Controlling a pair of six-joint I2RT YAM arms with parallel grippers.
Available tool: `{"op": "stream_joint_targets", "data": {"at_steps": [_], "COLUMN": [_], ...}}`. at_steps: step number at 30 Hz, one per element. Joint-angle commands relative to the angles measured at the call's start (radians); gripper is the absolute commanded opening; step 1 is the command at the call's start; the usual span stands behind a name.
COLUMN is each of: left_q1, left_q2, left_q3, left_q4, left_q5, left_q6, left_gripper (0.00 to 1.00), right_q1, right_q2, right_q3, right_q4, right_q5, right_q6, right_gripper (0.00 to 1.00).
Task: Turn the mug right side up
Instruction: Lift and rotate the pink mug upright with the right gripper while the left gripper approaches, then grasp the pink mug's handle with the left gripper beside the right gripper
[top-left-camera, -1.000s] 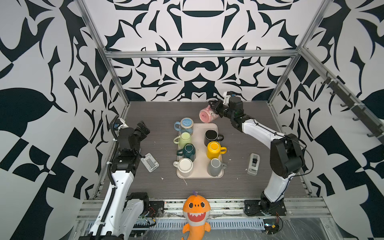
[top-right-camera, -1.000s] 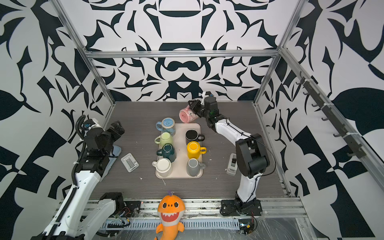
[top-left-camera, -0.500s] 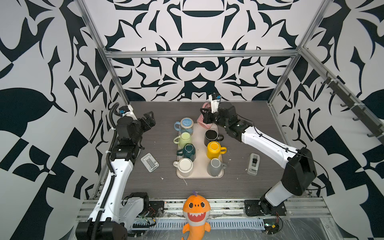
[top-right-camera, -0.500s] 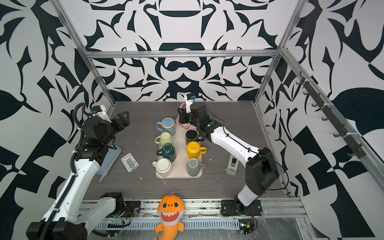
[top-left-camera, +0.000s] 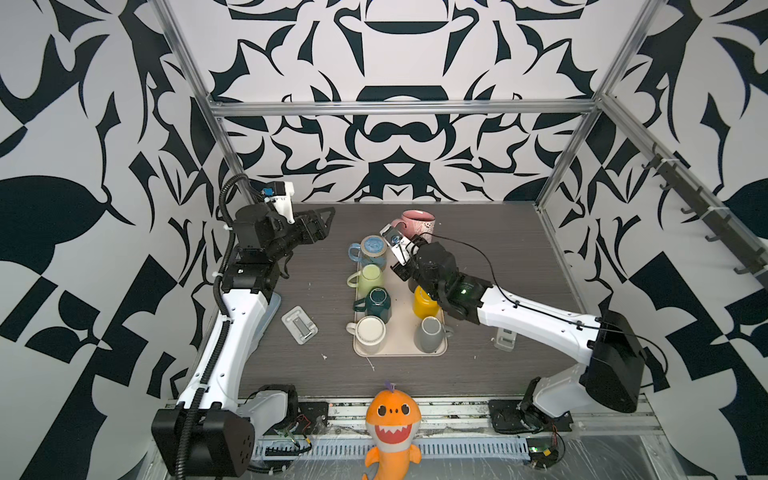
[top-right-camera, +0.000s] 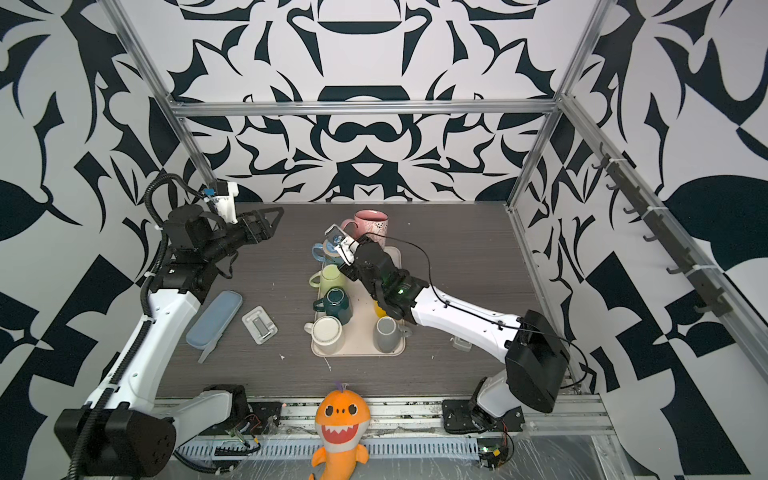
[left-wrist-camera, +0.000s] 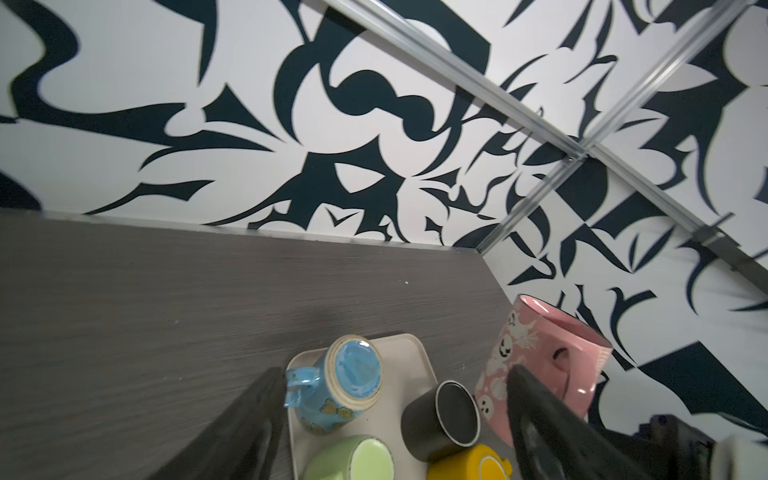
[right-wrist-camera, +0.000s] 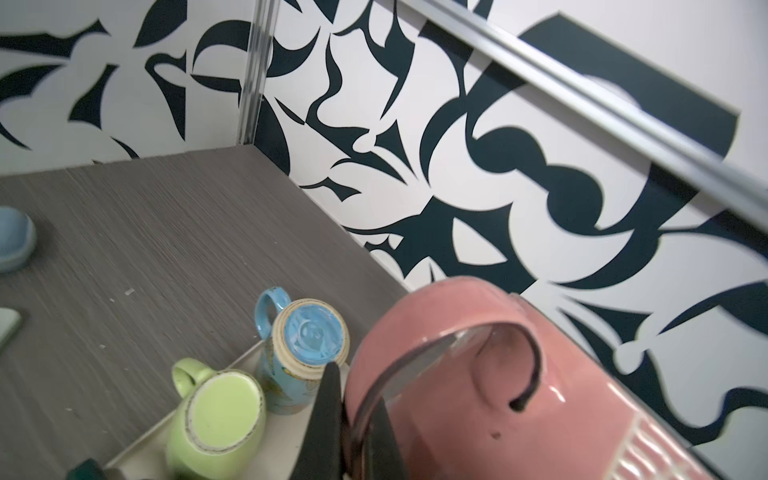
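Right gripper first: in both top views we see it reaching over the tray from 4 o'clock, its jaws pinched shut at the handle of the pink mug. That mug stands mouth up at the tray's 12 o'clock, just past the far rim; we cannot tell whether its base touches the table. At the tray's 11 o'clock the blue mug sits bottom up, with the light green mug next to it toward 9 o'clock. Our left gripper hangs over the table's 10 o'clock corner, jaws spread wide and empty, well apart from the pink mug. Turning to the left wrist view, we find that gripper's two dark fingers far apart with nothing held between them. Beyond them we see the blue mug, a black mug showing its open mouth, and the pink mug, printed with white ghosts and partly hidden behind one finger. In the right wrist view, the right gripper's fingers are closed on the lower end of the pink mug's handle. The pink mug fills the near field, while the blue mug and the light green mug, both bottom up, stand on the tray just beside it.
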Motion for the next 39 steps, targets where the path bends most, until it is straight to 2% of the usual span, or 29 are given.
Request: {"op": "stream_joint_targets", "data": {"at_steps": [1,7,11,20,29,30,39], "left_q1": [-0.022,-0.081,-0.094,-0.121,-0.201,-0.209,-0.264], "left_q2": [0.018,0.04,0.044,0.038,0.08,0.085,0.115], "left_q3": [0.079,0.171,0.197,0.22,0.239,0.243,0.264], "left_q4": [-0.098,-0.294,-0.381,-0.428,-0.47,-0.481,-0.553], "left_q5": [0.14,0.182,0.182,0.205,0.185,0.181,0.105], "left_q6": [0.134,0.339,0.418,0.467,0.51,0.519,0.554], "left_gripper": [0.86,0.86,0.86,0.86,0.86,0.81,0.75], "right_q1": [0.031,0.057,0.061,0.076,0.111,0.113,0.133], "right_q2": [-0.036,-0.01,0.014,0.046,0.087,0.092,0.115], "right_q3": [0.01,-0.02,-0.027,-0.052,-0.083,-0.086,-0.089], "right_q4": [0.308,0.439,0.501,0.556,0.674,0.688,0.758], "right_q5": [0.147,0.18,0.186,0.172,0.171,0.169,0.157], "right_q6": [-0.3,-0.522,-0.632,-0.774,-0.907,-0.92,-0.962], "right_gripper": [0.0,0.0,0.0,0.0,0.0,0.0,0.0]}}
